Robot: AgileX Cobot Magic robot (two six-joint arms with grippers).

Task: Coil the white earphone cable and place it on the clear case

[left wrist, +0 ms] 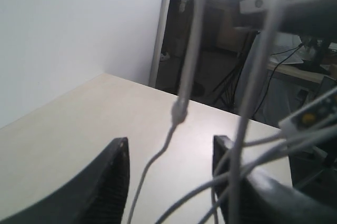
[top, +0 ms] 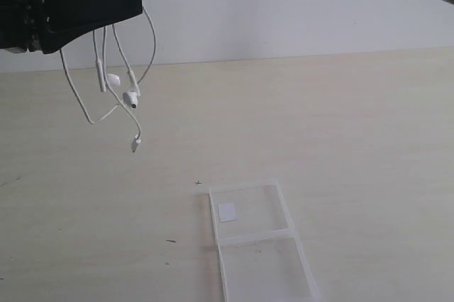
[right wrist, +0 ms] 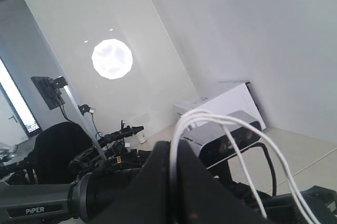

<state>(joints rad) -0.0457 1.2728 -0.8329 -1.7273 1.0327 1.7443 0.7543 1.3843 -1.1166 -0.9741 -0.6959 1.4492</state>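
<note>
The white earphone cable (top: pixel 131 98) dangles in loose loops at ten o'clock of the exterior view, clear of the table (top: pixel 355 139). The clear case (top: pixel 248 211) lies flat, well apart, toward six o'clock. The left gripper (left wrist: pixel 169 141) stands spread, with strands hanging between its fingers. The right gripper (right wrist: pixel 174 148) is pressed together, pinching several loops. The cable looks light, limp and springy, so it will likely uncoil. The best hold is probably where the loops bunch together.

White wall (top: pixel 284 11) behind pale tabletop (top: pixel 355 139)
</note>
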